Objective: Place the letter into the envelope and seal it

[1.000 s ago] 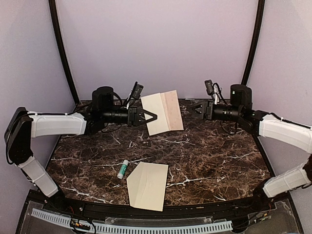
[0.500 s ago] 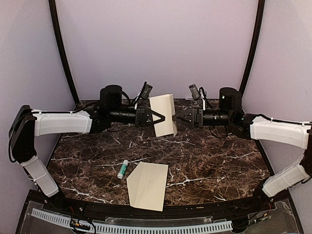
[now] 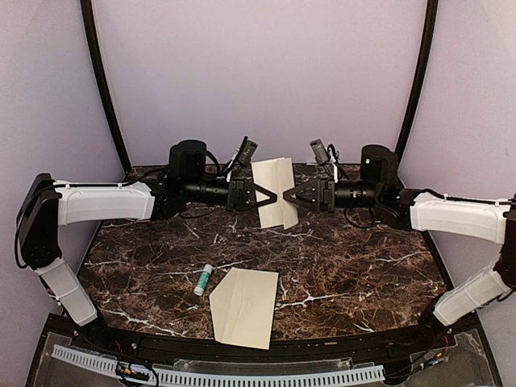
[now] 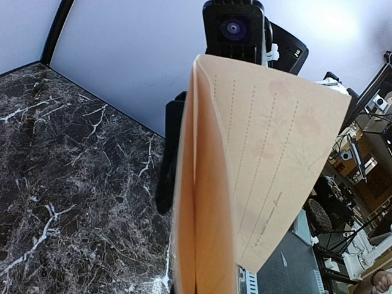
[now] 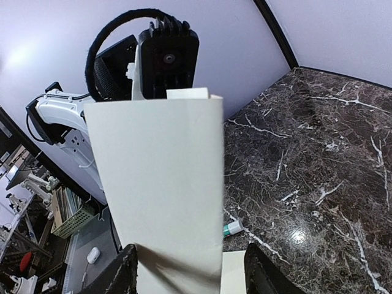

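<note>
The letter [image 3: 272, 190], a folded tan sheet, hangs upright in the air above the back middle of the table. My left gripper [image 3: 265, 196] is shut on its left edge. In the left wrist view the letter [image 4: 245, 184] hides the fingers. My right gripper [image 3: 289, 196] has come in from the right and stands open, with its fingers [image 5: 124, 273] spread wide around the letter [image 5: 165, 184] and not closed on it. The envelope [image 3: 244, 306], pale cream, lies flat near the table's front edge, and a corner of it [image 5: 231, 277] shows below the right fingers.
A small white glue stick with a green band [image 3: 203, 280] lies on the dark marble table [image 3: 363, 258] just left of the envelope, also seen as the glue stick [image 5: 233, 228] in the right wrist view. Black frame posts [image 3: 105, 89] rise at the back corners.
The left gripper carried the letter rightwards towards the centre and turned it narrower to the camera. The right arm swung left until its open jaws reached the letter's right edge.
</note>
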Motion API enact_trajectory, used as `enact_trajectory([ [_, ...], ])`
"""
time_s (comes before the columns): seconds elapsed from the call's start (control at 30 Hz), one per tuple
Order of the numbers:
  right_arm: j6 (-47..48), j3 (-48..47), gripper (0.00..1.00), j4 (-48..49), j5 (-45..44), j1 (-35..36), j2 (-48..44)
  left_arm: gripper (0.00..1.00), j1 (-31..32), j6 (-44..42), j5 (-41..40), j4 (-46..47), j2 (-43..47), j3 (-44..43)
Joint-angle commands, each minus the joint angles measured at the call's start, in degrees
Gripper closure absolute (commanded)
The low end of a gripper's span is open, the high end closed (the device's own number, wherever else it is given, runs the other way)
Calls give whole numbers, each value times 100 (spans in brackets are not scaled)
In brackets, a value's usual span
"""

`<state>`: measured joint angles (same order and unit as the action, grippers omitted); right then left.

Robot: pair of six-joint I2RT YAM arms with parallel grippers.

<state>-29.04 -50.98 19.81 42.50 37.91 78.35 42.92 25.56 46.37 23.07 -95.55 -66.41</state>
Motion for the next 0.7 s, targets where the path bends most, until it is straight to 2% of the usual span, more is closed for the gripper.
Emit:
enact_trajectory([
  [0.0,-20,17,45,514,422,49,186,100,104,-169,317,48,16,-191],
  [0.17,-95,33,53,756,742,45,293,100,120,-176,459,46,54,-189],
  [0.37,-369,214,80,1306,1199,50,353,100,120,-186,504,31,103,-181],
  [0.5,-625,299,89,1672,1518,48,454,100,116,-158,515,39,125,-192],
  [0.67,-563,326,97,1569,1448,50,405,100,120,-194,517,-3,215,-184],
])
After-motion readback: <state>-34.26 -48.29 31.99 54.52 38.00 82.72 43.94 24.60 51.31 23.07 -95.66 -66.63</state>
